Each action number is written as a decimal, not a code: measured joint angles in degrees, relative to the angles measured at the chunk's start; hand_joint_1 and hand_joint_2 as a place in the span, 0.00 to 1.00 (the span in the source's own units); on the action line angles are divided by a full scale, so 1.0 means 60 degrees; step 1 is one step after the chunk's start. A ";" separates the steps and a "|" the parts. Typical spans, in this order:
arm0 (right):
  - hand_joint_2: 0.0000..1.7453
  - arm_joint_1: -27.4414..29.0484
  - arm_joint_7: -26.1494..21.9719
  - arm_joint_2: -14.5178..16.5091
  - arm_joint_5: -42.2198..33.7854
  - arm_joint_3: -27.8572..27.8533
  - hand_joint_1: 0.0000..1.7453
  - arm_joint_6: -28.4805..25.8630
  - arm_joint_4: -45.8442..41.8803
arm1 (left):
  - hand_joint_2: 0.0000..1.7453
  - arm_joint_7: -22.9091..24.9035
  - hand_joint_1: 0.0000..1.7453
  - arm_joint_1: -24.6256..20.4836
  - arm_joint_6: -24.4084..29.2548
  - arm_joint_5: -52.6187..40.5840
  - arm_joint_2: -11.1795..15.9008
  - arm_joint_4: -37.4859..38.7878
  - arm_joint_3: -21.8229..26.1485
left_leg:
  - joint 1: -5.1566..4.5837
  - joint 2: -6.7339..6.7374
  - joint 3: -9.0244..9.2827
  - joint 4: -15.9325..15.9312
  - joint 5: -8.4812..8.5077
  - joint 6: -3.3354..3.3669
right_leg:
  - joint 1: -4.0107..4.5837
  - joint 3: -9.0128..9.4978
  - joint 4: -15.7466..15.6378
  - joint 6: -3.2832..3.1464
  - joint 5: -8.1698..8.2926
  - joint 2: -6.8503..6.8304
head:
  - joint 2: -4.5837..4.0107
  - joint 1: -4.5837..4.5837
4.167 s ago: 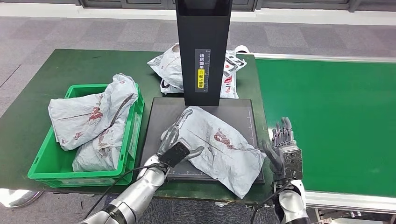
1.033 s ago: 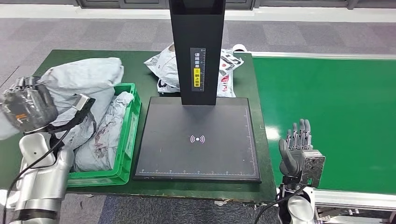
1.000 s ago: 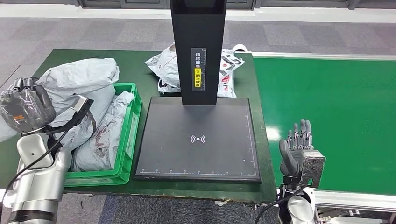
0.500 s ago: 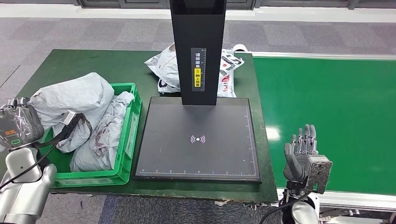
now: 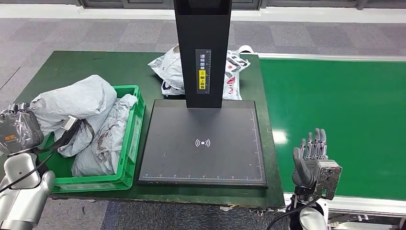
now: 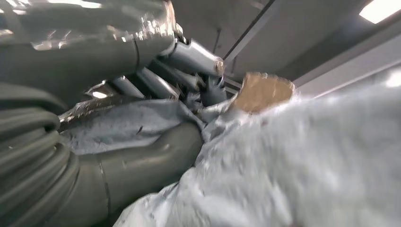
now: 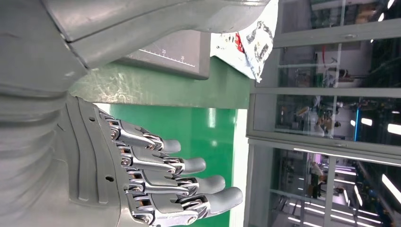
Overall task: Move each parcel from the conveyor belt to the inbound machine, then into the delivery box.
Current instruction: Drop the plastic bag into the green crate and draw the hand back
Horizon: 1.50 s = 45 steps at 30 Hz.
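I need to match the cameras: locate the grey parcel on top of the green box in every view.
Head view: grey parcel at left, atop the green box.
Left wrist view: it fills the foreground.
Right wrist view: not in it.
Shared landmark: left hand against the parcel.

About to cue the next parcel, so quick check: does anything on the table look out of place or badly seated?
Yes. The top grey parcel bulges over the green box's rim rather than sitting inside, with the left hand at it. A white printed bag also lies behind the scanner column.
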 joint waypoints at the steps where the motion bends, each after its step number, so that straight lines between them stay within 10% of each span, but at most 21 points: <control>1: 1.00 0.0013 0.0001 0.0000 -0.0002 -0.0001 0.00 0.0000 -0.0007 | 1.00 0.0111 1.00 0.0017 -0.0164 0.0000 0.0042 0.0029 -0.0038 | 0.0000 0.0001 0.0001 0.0000 -0.0001 -0.0001 | 0.0000 -0.0001 0.0000 0.0000 0.0000 0.0001 | 0.0000 0.0000; 4: 1.00 0.0129 0.0010 0.0000 -0.0036 -0.0045 0.00 0.0036 -0.0116 | 1.00 -0.0246 0.70 0.0050 -0.0695 0.0000 0.0094 0.0241 -0.0089 | 0.0000 -0.0002 0.0002 0.0000 -0.0002 -0.0003 | 0.0000 -0.0003 -0.0001 -0.0002 -0.0003 -0.0002 | 0.0000 -0.0001; 6: 1.00 0.0213 0.0018 0.0000 -0.0076 -0.0108 0.00 0.0135 -0.0236 | 1.00 -0.0782 0.24 0.0052 -0.1111 0.0000 0.0056 0.0451 -0.0092 | 0.0000 -0.0006 0.0000 0.0000 -0.0003 -0.0003 | 0.0000 -0.0001 -0.0001 -0.0004 -0.0006 -0.0007 | 0.0000 0.0000; 8: 1.00 0.0280 0.0026 0.0000 -0.0079 -0.0174 0.00 0.0267 -0.0355 | 1.00 -0.0873 0.01 0.0062 -0.1644 0.0000 0.0015 0.0658 -0.0202 | 0.0000 -0.0006 0.0000 0.0000 -0.0004 -0.0003 | -0.0001 0.0001 -0.0001 -0.0004 -0.0006 -0.0007 | 0.0000 0.0000; 11: 1.00 0.0329 0.0036 0.0000 0.0041 -0.0250 0.00 0.0500 -0.0439 | 1.00 -0.0801 0.00 0.0190 -0.3259 0.0037 -0.0023 0.0968 -0.0578 | -0.0003 -0.0002 0.0017 -0.0004 -0.0011 -0.0006 | -0.0017 0.0014 -0.0002 -0.0001 -0.0008 -0.0002 | 0.0000 -0.0001; 16: 1.00 0.0523 0.0098 -0.0013 0.0131 -0.0412 0.00 0.0854 -0.0589 | 1.00 -0.3955 0.00 0.0394 -0.4854 0.2283 -0.0147 0.0915 -0.0490 | -0.0021 -0.0028 0.0098 -0.0021 -0.0043 0.0012 | -0.0041 0.0103 0.0003 0.0015 -0.0061 -0.0026 | 0.0000 -0.0001; 20: 1.00 0.0619 0.0126 -0.0042 0.0126 -0.0542 0.00 0.0939 -0.0702 | 1.00 -0.4686 0.00 0.0458 -0.5188 0.3218 -0.0154 0.0730 -0.0331 | -0.0022 -0.0018 0.0124 -0.0023 -0.0046 0.0004 | -0.0042 0.0115 0.0013 0.0009 -0.0063 -0.0017 | 0.0000 -0.0002; 45: 1.00 0.0670 0.0198 -0.0077 0.0002 -0.0692 0.00 0.0829 -0.0885 | 1.00 -0.6277 0.00 0.0302 -0.2654 0.6698 -0.0651 -0.0627 0.0290 | -0.0021 -0.0020 0.0104 -0.0018 -0.0050 -0.0003 | -0.0024 0.0091 0.0012 0.0004 -0.0064 -0.0018 | 0.0000 0.0000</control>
